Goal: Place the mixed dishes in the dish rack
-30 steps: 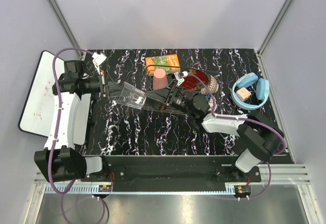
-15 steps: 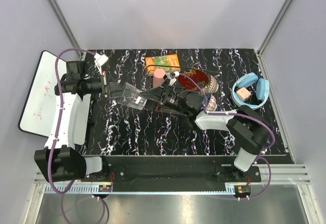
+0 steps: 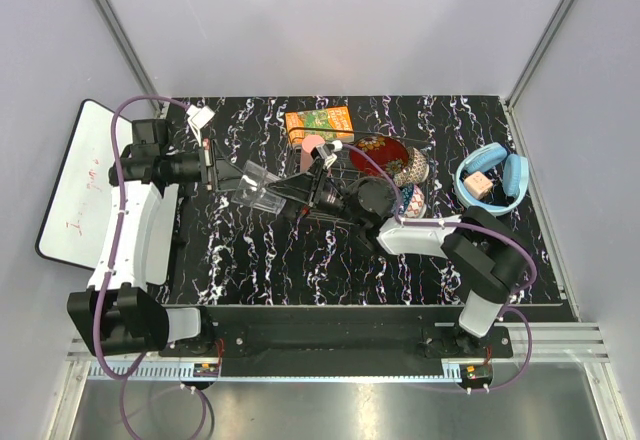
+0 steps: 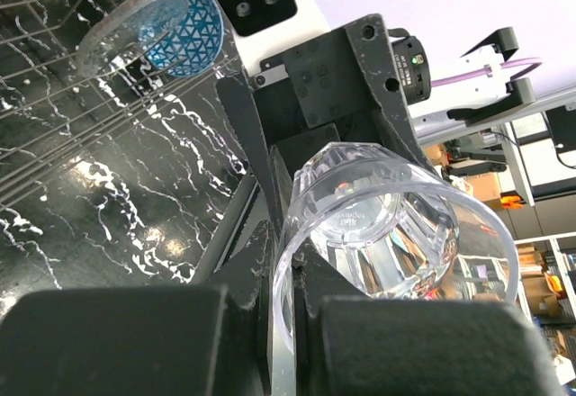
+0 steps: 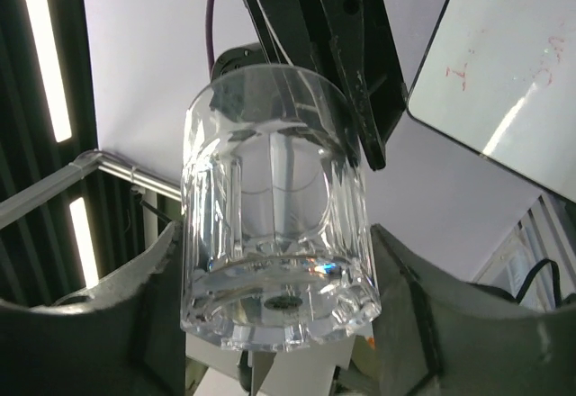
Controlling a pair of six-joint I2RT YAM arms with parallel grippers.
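My left gripper (image 3: 222, 175) is shut on the rim of the clear drinking glass (image 3: 258, 185) and holds it sideways above the table. In the left wrist view the fingers (image 4: 243, 270) pinch the glass (image 4: 387, 225) wall. My right gripper (image 3: 292, 195) is open, with a finger at each side of the glass base (image 5: 274, 207) in the right wrist view. The wire dish rack (image 3: 350, 160) holds the salmon-pink cup (image 3: 312, 146), red floral plate (image 3: 385, 150), brownish bowl (image 3: 415, 167) and blue patterned bowl (image 3: 412, 200). The clear glass bowl (image 4: 126, 27) leans by the blue bowl (image 4: 193, 31).
An orange-green carton (image 3: 320, 120) lies behind the rack. Blue headphones (image 3: 490, 180) sit at the right edge. A whiteboard (image 3: 75, 180) lies off the table's left side. Grey walls stand at the back and sides.
My right gripper has moved left from the rack until its fingers flank the glass base. The left gripper has held the glass almost still, shifting slightly right.
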